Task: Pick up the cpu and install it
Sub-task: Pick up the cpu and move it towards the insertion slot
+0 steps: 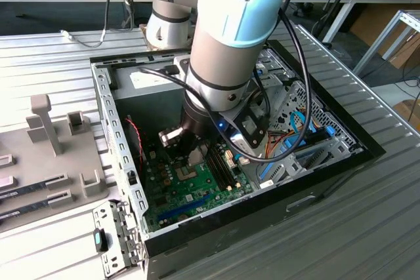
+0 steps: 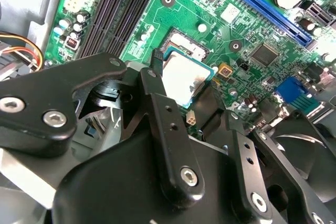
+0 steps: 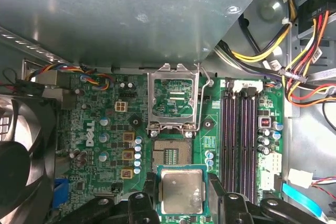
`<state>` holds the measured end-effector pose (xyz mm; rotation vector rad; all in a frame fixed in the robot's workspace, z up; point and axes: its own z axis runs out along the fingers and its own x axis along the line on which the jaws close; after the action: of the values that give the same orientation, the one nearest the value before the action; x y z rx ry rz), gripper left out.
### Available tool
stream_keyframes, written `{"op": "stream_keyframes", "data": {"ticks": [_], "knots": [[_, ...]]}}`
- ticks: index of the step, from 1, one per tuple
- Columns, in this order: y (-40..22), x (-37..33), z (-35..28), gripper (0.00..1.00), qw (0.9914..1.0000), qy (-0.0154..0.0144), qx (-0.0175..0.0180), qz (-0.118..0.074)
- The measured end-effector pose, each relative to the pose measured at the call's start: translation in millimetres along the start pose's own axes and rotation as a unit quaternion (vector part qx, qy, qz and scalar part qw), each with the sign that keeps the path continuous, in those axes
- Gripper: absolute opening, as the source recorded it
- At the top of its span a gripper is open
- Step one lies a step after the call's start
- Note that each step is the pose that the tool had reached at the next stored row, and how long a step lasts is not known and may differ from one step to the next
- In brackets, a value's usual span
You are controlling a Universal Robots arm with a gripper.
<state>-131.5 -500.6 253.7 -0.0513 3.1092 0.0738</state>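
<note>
Ribbed metal desk (image 1: 367, 227) carrying an open computer case (image 1: 118, 129), lid off, with a grey and pale-blue robot arm (image 1: 230, 37) reaching down into it. On the case floor lies a green motherboard (image 3: 105, 129), with a black fan (image 3: 21, 150) at one edge and a row of dark memory slots (image 3: 239, 140) towards the other. Near the board's middle sits the empty socket (image 3: 172, 155), its metal load plate (image 3: 173, 98) tipped up out of the way. The hand (image 3: 181, 196) hangs just short of that socket. Its black fingers (image 3: 149, 195) are closed part-way onto opposite edges of the cpu (image 3: 181, 187). They hold it flat, silver top up, above the board and not yet in the socket.

My judgement is that the step in hand is bringing the cpu over the socket. Doing it well means keeping it level, squaring its edges to the socket frame, matching its orientation, and coming straight down without sliding across the contacts, clear of the raised plate.

The first wrist view lays socket, plate and cpu in one line, which is good for judging alignment. The second wrist view looks past the fingers (image 2: 160, 108) from low and aslant, giving a sense of the tilt of the cpu (image 2: 181, 77) and of the parts crowding it. The exterior view gives the arm's whole posture and the case walls around it.
</note>
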Motion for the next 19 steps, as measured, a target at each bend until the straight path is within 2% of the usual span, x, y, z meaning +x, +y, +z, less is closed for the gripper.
{"op": "stream_keyframes", "data": {"ticks": [10,19], "knots": [[-0.4,-15.8,0.5,0.47,0.99998,-0.0002,0.0002,0.006],[-0.5,-20.7,0.6,0.47,0.99997,-0.0003,0.0003,0.007]]}}
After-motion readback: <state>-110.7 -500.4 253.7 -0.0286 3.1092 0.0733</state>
